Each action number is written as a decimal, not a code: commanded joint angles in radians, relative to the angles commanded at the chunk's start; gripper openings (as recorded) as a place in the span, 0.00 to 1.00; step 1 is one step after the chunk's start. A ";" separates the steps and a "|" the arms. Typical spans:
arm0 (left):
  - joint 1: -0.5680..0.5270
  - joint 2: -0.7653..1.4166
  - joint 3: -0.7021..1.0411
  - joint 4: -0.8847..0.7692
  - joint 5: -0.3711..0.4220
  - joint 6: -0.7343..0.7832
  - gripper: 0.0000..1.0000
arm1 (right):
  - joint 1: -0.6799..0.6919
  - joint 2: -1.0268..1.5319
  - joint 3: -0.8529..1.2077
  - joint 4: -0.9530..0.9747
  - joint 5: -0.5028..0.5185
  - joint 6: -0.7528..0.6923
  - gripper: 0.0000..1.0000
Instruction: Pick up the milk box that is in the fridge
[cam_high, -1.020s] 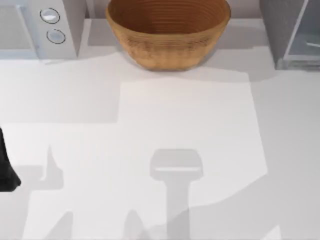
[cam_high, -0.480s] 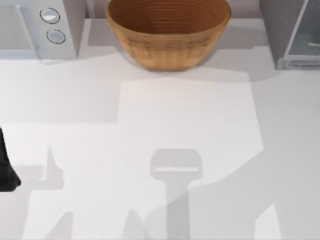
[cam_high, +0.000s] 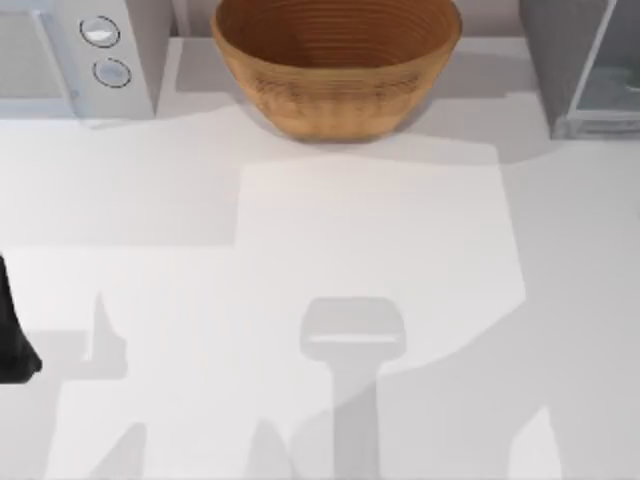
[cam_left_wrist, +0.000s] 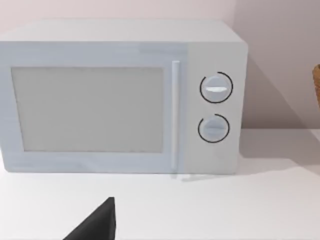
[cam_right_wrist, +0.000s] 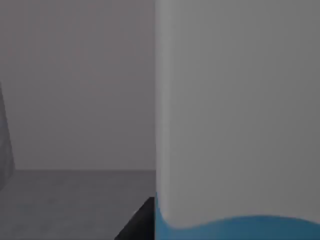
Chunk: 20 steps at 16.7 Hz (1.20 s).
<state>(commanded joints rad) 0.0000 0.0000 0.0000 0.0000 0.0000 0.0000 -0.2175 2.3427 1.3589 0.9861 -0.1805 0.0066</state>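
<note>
Shadows on the table (cam_high: 380, 230), on the near side right of the wicker bowl (cam_high: 335, 65), have shifted from a second ago. The bowl and both appliances sit exactly as they did.

Top view: the fridge (cam_high: 560, 60) stands right of the bowl at the table's back edge, its pale glass door (cam_high: 610, 80) swung open. A white microwave (cam_high: 70, 50) stands left of the bowl. The left arm (cam_high: 10, 340) is parked well forward and left of the bowl, at the frame edge.

Left wrist view: faces the microwave (cam_left_wrist: 120, 95), with a sliver of the bowl (cam_left_wrist: 317, 85) beside it. A dark tip of the left end effector (cam_left_wrist: 97, 225) shows low in frame. Grip state: cannot tell.

Right wrist view: the milk box (cam_right_wrist: 235, 125) looms very close, a white face above a blue band, standing on the grey fridge floor (cam_right_wrist: 70, 200) with the grey inner wall (cam_right_wrist: 75, 85) behind. A dark part of the right end effector (cam_right_wrist: 140, 222) lies just beside the carton's edge. Released or clenched: cannot tell.

Judgement: final approach or grasp inside the fridge. To do it well, keep the carton centred, clamp squarely on flat sides, then lift slightly before pulling straight out past the door.

Surface: plain white matt table, level. A pale wall stands behind the appliances.
</note>
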 joint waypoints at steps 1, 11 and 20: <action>0.000 0.000 0.000 0.000 0.000 0.000 1.00 | 0.000 0.000 0.000 0.000 0.000 0.000 0.47; 0.000 0.000 0.000 0.000 0.000 0.000 1.00 | 0.000 0.000 0.000 0.000 0.000 0.000 0.00; 0.000 0.000 0.000 0.000 0.000 0.000 1.00 | -0.004 -0.053 0.011 -0.059 0.000 0.001 0.00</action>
<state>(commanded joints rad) 0.0000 0.0000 0.0000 0.0000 0.0000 0.0000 -0.2211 2.2892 1.3702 0.9266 -0.1805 0.0077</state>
